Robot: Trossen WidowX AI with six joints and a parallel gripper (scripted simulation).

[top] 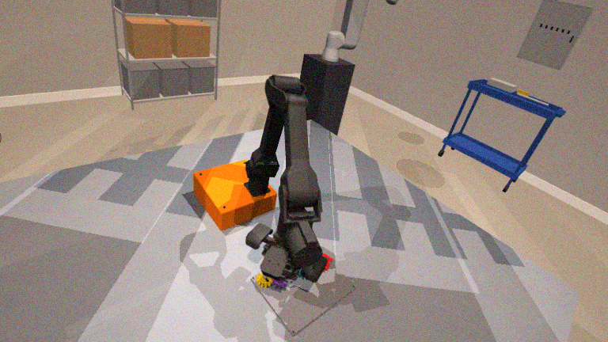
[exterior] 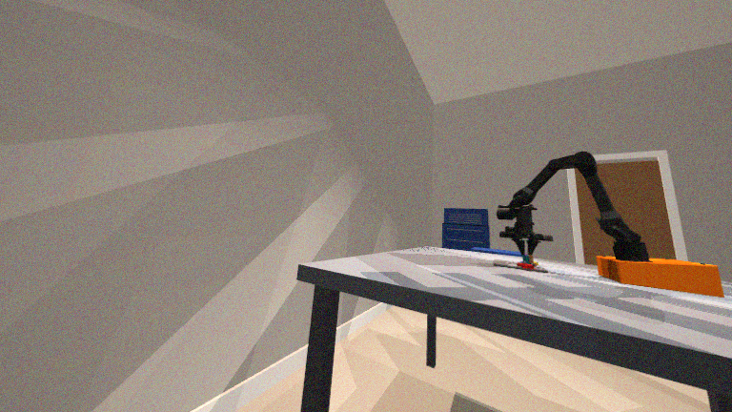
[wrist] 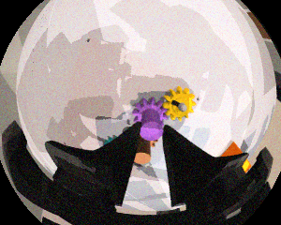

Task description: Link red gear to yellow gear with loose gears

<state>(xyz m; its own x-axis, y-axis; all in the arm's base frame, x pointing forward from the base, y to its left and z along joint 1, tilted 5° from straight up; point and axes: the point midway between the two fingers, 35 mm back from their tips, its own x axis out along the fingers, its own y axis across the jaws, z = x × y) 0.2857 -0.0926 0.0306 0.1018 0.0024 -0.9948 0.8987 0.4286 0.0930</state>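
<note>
Bench [top: 89, 248] [exterior: 377, 265] [wrist: 206, 141]: light and shadow patches
Tool [top: 290, 273] [exterior: 525, 261] [wrist: 152, 127]: narrowly apart around purple knob; whether it pinches, I cannot tell
Purple gear [top: 279, 283] [wrist: 150, 111]: under my tool
Yellow gear [top: 264, 280] [exterior: 535, 263] [wrist: 179, 103]: just beside purple gear, near tool
Red gear [top: 328, 263] [exterior: 525, 266]: near tool

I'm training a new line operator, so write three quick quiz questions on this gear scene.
1. True or false: the gripper's jaws are beside the knob of the purple gear.
2. Which gear is next to the purple one: A) the yellow gear, or B) the red gear?
3. Fill in: the arm's base stands on an ____ block.

Key: 1 true; 2 A; 3 orange
</note>
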